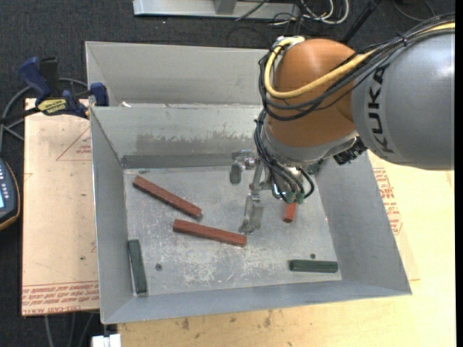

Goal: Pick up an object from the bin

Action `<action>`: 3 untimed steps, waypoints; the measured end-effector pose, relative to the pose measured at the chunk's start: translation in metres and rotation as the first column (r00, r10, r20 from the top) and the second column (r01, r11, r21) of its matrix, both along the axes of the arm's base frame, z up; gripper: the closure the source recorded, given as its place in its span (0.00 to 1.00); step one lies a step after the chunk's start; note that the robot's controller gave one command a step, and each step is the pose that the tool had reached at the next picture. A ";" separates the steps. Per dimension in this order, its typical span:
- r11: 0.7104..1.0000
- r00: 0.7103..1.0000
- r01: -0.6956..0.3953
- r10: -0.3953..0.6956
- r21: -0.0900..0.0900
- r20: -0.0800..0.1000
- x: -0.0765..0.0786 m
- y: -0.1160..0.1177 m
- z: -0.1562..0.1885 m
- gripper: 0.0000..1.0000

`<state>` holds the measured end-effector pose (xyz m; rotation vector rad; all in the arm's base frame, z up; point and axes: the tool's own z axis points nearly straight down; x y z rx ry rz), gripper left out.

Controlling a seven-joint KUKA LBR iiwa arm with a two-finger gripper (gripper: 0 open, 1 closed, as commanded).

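Gripper (269, 215) low at mid-bin, fingers (251, 214) spread, one tip by right end of red-brown bar (209, 233).

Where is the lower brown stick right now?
In the camera view, the lower brown stick lies mid-bin, its right end by the gripper, with the other brown stick up-left.

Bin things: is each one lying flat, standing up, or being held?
Upper brown stick: lying flat, slanted, alone.
Lower brown stick: lying flat, right end beside the hand.
Left dark stick: lying flat at the bin floor's left edge.
Right dark stick: lying flat, front right.
Small red piece: right of the hand, partly hidden.
Hand: low over the floor.
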<state>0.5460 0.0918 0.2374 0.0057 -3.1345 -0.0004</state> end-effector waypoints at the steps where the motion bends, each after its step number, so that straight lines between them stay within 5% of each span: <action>1: 0.998 0.998 -0.070 0.070 0.001 0.003 -0.001 0.034 -0.161 0.00; 2: 0.998 0.998 -0.068 0.068 0.001 0.008 0.001 0.033 -0.157 1.00; 3: 0.813 0.812 -0.583 0.583 -0.001 0.013 -0.025 0.041 -0.022 1.00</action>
